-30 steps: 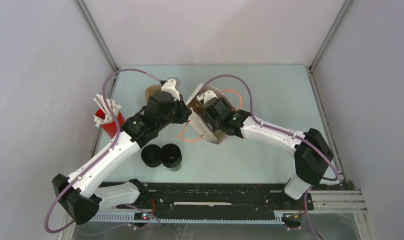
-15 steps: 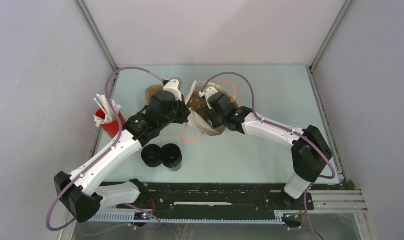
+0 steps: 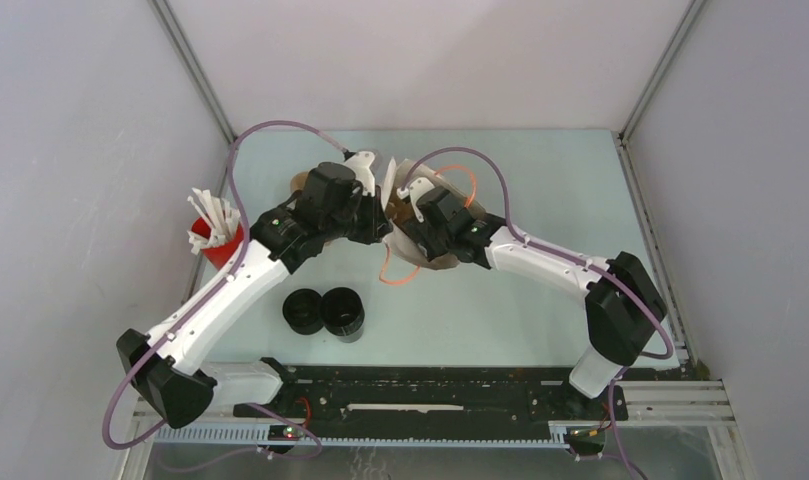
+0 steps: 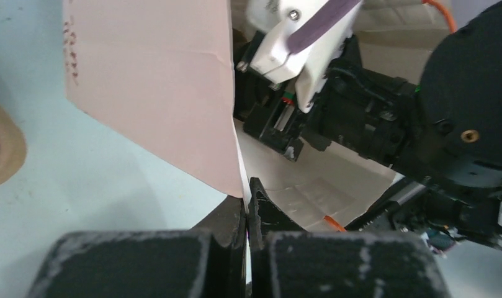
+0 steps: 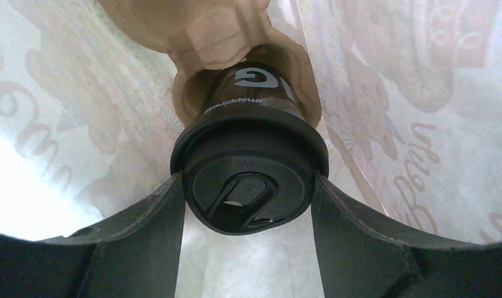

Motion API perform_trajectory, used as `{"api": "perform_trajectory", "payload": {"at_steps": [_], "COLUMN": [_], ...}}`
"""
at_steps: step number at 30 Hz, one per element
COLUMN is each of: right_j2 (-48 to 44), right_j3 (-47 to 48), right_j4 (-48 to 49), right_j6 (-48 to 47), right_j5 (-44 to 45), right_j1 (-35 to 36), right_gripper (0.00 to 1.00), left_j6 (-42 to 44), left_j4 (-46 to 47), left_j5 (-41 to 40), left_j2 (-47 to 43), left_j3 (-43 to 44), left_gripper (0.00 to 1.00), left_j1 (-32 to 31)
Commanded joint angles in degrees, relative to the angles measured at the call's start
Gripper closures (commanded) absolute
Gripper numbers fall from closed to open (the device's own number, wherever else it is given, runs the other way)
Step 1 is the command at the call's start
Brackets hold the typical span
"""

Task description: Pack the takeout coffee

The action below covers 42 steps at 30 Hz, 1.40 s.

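Table [image 3: 540, 310], pale green, carries everything; near its middle is a paper bag [image 3: 427, 263] with orange handles, printed with faint pink figures, tipped so that its mouth faces the right arm.

Inside the bag sits a brown pulp carrier [image 5: 217, 31]; one of its pockets holds the base of a black cup [image 5: 251, 108], so the cup is in the carrier, and the carrier in the bag; the cup's black lid [image 5: 248, 139] is on and points toward the right wrist camera. Another brown pulp piece [image 3: 298, 184] lies on the table just left of the bag, partly hidden by the left arm; what it is I cannot tell.

Right gripper [image 5: 249, 192] reaches into the bag, its jaws set wide and clasping the cup, one finger pressed against each side of the lid. Left gripper [image 4: 248, 202] is clamped tight on the bag's thin paper edge, pinching it at the mouth.

Two spare cups [image 3: 323, 313], black and open, stand touching each other on the near part of the table, well apart from the bag; a red cup [image 3: 223, 252] at the left edge holds a fan of white sticks [image 3: 210, 215].
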Motion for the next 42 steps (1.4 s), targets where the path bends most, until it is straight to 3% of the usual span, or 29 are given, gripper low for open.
{"api": "perform_trajectory", "payload": {"at_steps": [1, 7, 14, 20, 31, 39, 42], "right_j2": [-2.2, -5.8, -10.4, -9.8, -2.4, 3.3, 4.9], "right_j3": [1.1, 1.1, 2.5, 2.5, 2.6, 5.1, 5.2], "right_j4": [-5.8, -9.4, -20.4, -25.6, -24.2, -26.1, -27.0], "right_j6": [-1.1, -0.9, 2.1, 3.0, 1.1, 1.9, 1.6], "right_j5": [1.4, 1.4, -1.5, -4.8, -13.0, -15.6, -15.6], "right_j1": [0.6, 1.4, 3.0, 3.4, 0.6, 0.3, 0.7], "right_gripper": [1.00, 1.00, 1.00, 1.00, 1.00, 1.00, 1.00], "left_j6": [0.0, -1.1, -3.9, -5.6, -7.4, -7.6, -7.2], "left_j4": [-3.3, -2.9, -2.5, -4.1, -15.3, -26.1, -30.1], "left_j5": [12.0, 16.8, 22.6, 25.0, 22.7, 18.0, 15.9], "left_j2": [-0.2, -0.4, -0.1, 1.4, 7.6, 11.8, 13.8], "left_j3": [4.6, 5.1, 5.3, 6.0, 10.7, 19.3, 23.6], "left_gripper": [1.00, 1.00, 1.00, 1.00, 1.00, 0.94, 0.88], "left_j1": [-0.3, -0.3, -0.3, -0.3, 4.6, 5.3, 5.5]}}
